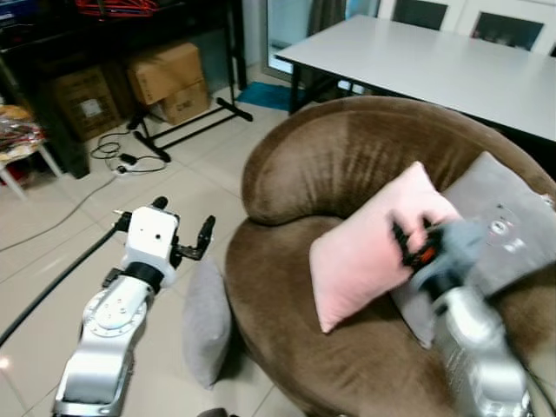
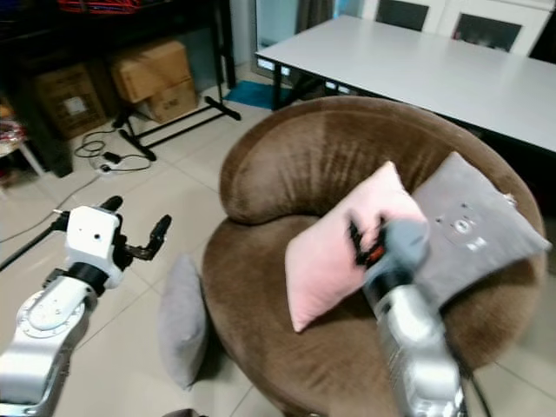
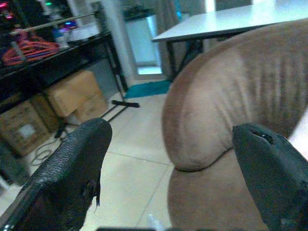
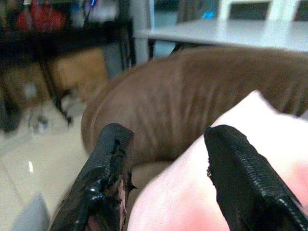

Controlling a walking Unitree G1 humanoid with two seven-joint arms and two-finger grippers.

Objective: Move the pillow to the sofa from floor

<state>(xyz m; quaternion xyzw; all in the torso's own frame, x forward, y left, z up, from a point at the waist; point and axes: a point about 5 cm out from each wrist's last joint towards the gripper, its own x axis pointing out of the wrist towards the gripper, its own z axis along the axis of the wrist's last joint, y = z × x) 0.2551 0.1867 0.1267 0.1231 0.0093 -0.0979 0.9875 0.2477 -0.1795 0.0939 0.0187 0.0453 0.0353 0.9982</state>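
- Tiled floor (image 1: 52,261): grey pillow (image 1: 207,323) leans against round brown sofa (image 1: 347,165).
- Pink pillow (image 1: 369,243) lies on sofa seat.
- Right gripper (image 4: 166,183) spread, at pink pillow.
- Left gripper (image 3: 168,159) spread, empty, above floor.

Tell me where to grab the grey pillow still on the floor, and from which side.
Probably grip the grey pillow's upper edge, coming from above on the floor side. It stands on edge, leaning against the sofa, so the top seam is thin and exposed, and the sofa blocks the other side. The open left gripper is nearest.
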